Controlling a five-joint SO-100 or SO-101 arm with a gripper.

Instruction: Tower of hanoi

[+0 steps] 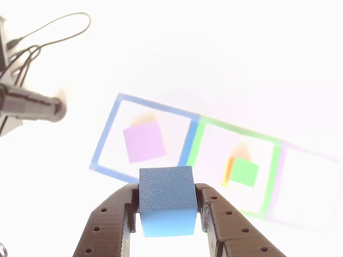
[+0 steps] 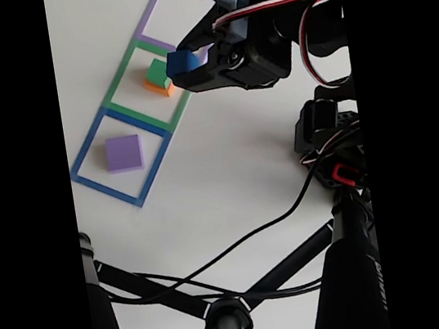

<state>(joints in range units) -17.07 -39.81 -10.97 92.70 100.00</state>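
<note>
Right, mid-game by the look of it. The gripper is closed on the blue cube, fingers pressed to its left & right faces, cube held up off the table; the fixed view shows the same cube in the air, over the edge of the green square outline.

Where the rest sit:
- purple cube alone inside the blue square outline, flat on the table
- green cube on top of the orange cube, both inside the green outline; in the other view only a sliver of orange shows beside & behind the green one
- purple square outline at the far end, partly hidden by the arm in the fixed view; the other view shows it with no cube inside

Judgement: 4 cubes spread over 3 spots w/ one in hand, so no finished stack yet. Blue still has to be set down somewhere, then more moves to gather all 4 into one pile. Which square is the goal, can't tell.

Surface: plain white table, matte, very bright, washed out in the other view. Three outlines lie in a row, edges touching. A black camera stand w/ thin black cables crosses the near part of the fixed view; a black cylinder-shaped piece w/ wires sits at the left of the other view. Nothing of the room beyond the table is visible
</note>
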